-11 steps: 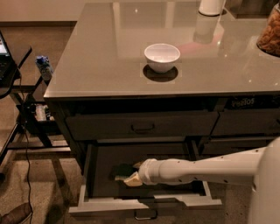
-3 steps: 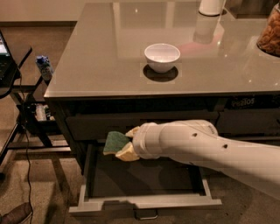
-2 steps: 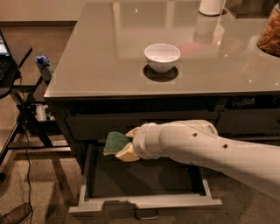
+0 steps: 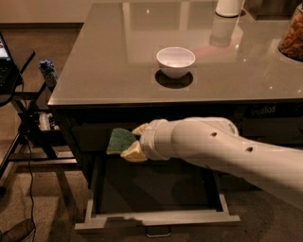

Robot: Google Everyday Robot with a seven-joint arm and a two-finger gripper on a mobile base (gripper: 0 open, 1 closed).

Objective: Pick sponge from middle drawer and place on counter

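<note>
As hand [image 4: 135, 141] hangs above middle drawer [image 4: 156, 219] (open), sponge [image 4: 120, 140] sits clamped.

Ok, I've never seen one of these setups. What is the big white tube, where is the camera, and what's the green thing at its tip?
The white tube is the robot's single arm, reaching in from the right. At its tip is the end effector, two pale fingers that close like tongs. Here they are shut on a green sponge, held in the air above the open middle drawer. There is only one camera view, looking down from the front onto the cabinet; where the camera is mounted is not on record. On the glossy counter stand a white bowl, a white container at the far edge, and a jar cut off at the right. The sponge is not yet on the counter.
</note>
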